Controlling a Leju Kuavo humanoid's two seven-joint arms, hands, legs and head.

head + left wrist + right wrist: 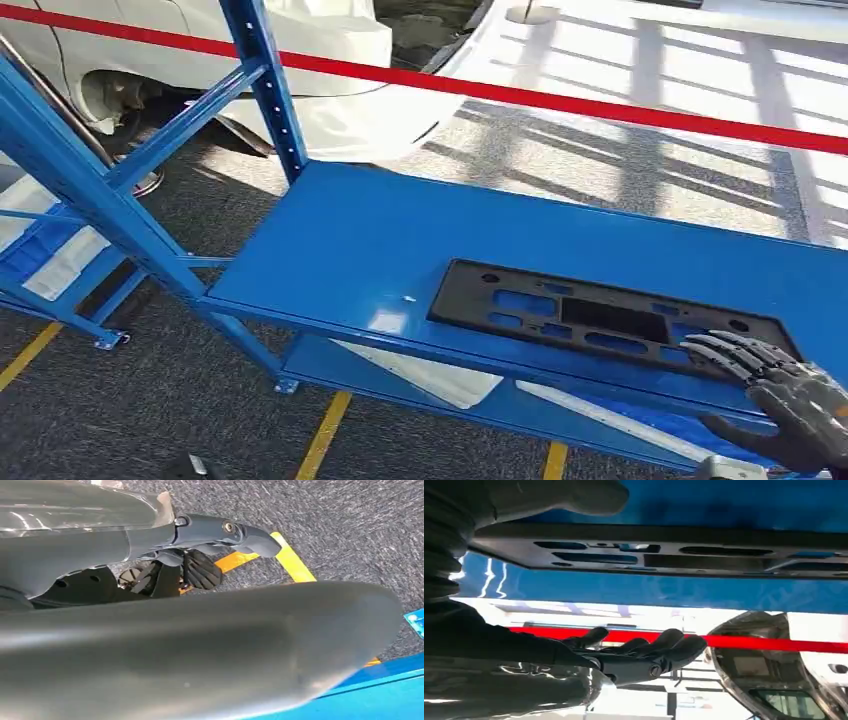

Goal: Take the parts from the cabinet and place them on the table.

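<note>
Black plate [610, 322] flat on blue shelf [360, 250], near front edge; right hand [775, 385] fingers spread, hovering over its near corner, seemingly ungripped; risk: shallow corner hold lets plate tip off edge.

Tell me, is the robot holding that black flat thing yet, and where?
Not yet, it seems. The right hand has its fingers hovering over the near right end of the black panel, which lies flat on the blue shelf. The left hand holds nothing.
</note>
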